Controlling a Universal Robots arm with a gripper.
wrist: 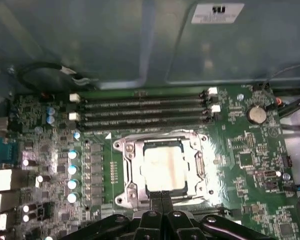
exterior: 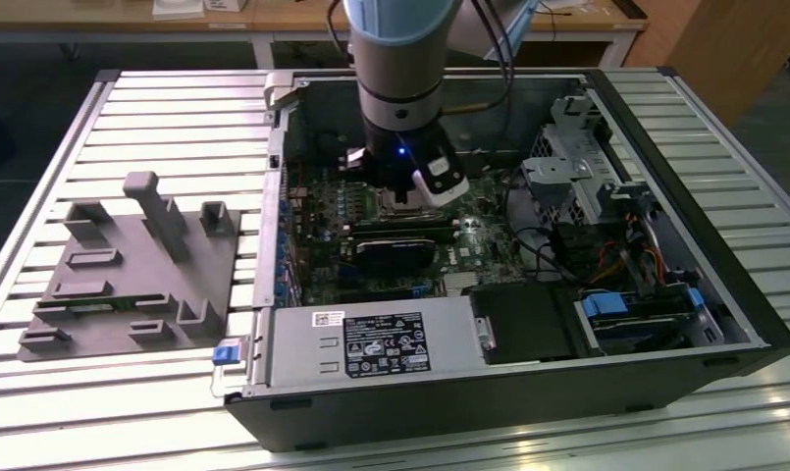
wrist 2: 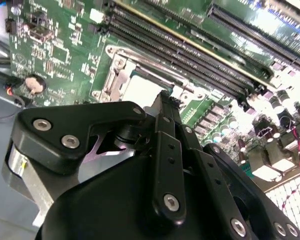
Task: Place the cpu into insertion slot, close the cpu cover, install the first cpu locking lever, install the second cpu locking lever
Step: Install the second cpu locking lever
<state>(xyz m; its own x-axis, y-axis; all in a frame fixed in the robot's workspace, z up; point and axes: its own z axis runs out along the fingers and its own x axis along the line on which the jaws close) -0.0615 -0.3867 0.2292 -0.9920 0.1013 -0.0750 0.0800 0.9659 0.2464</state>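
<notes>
Silver cover: closed flat over the slot, framing the cpu through its window.
Cpu: pale metal face seated in the slot, near the middle of the green board, just beside the four long memory slots.
Gripper: black fingers pressed together, narrow, holding nothing, tips at the cover's near edge; same in the second wrist view.
Arm: reaching down into the open case, over the board's centre.
Grey fixture: on the slatted table, toward the exterior view's left edge.
</notes>
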